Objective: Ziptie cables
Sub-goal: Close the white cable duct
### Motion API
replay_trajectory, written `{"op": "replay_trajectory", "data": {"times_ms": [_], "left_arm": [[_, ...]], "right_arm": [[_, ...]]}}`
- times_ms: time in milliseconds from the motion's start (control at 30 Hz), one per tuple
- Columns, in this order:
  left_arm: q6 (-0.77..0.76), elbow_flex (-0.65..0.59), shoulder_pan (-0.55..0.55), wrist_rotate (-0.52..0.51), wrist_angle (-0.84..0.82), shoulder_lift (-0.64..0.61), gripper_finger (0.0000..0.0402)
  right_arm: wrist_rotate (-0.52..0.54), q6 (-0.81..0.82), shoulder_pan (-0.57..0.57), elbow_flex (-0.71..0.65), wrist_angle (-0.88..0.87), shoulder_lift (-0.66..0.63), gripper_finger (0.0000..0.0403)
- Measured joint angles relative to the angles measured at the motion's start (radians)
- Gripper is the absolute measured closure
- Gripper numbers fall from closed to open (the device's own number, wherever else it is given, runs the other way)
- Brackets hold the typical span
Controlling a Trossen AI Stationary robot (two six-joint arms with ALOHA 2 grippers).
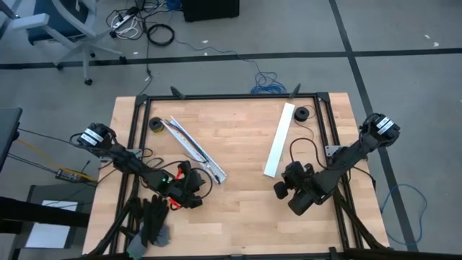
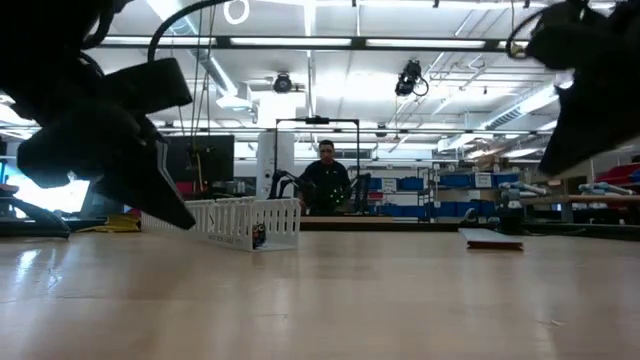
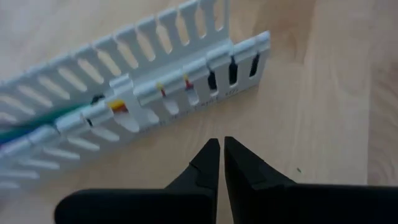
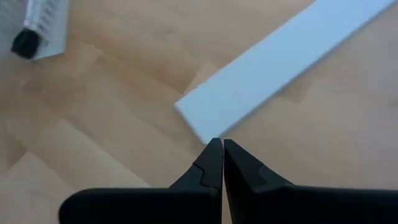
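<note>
The cables [image 3: 118, 106], thin yellow, red, green and blue wires, lie inside a long white slotted channel [image 3: 155, 74], which rests slantwise on the table's left half [image 1: 195, 148]. My left gripper [image 3: 221, 146] is shut just short of the channel's near end, above the wood [image 1: 201, 189], and touches nothing. My right gripper [image 4: 217, 144] is shut over the table's right half [image 1: 277, 189], above the near end of a flat white strip [image 4: 280, 68]. In the low view that arm hangs well above the table.
The flat white strip [image 1: 279, 139] lies right of centre. Two small black round things [image 1: 155, 124] [image 1: 302, 113] sit near the far edge. A black frame [image 1: 231, 96] borders the table. A person [image 2: 327, 175] sits in the room beyond it. Bare wood lies between the arms.
</note>
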Motion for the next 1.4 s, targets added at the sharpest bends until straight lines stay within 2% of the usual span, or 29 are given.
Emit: {"op": "replay_trajectory", "data": {"times_ms": [100,200,333,400,500,633,767,933,1233,1400], "left_arm": [[0.094,0.0,0.004,0.0,-0.008,-0.034,0.0401],[0.121,-0.003,0.014,-0.031,-0.083,-0.083,0.0401],[0.159,-0.078,0.033,-0.056,-0.046,-0.183,0.0401],[0.184,-0.141,0.049,-0.045,0.03,-0.248,0.0401],[0.206,-0.237,0.075,0.008,0.147,-0.344,0.0401],[0.198,-0.309,0.112,0.122,0.217,-0.429,0.0401],[0.217,-0.321,0.127,0.163,0.218,-0.439,0.0401],[0.271,-0.321,0.132,0.219,0.22,-0.438,0.0401],[0.377,-0.321,0.132,0.273,0.228,-0.438,0.0401],[0.419,-0.321,0.132,0.313,0.228,-0.438,0.0401]], "right_arm": [[-0.002,0.094,0.02,0.118,-0.227,0.0,0.0403],[-0.008,0.144,0.042,0.203,-0.354,-0.001,0.0403],[-0.016,0.183,0.058,0.236,-0.374,0.043,0.0403],[-0.058,0.222,0.058,0.242,-0.373,0.097,0.0403],[-0.12,0.294,0.07,0.263,-0.37,0.196,0.0403],[-0.123,0.335,0.088,0.34,-0.366,0.297,0.0403],[-0.054,0.334,0.078,0.396,-0.364,0.342,0.0403],[0.018,0.331,0.029,0.399,-0.327,0.345,0.0403],[0.007,0.328,-0.085,0.399,-0.319,0.343,0.0396],[-0.067,0.328,-0.151,0.399,-0.318,0.343,0.0361]]}}
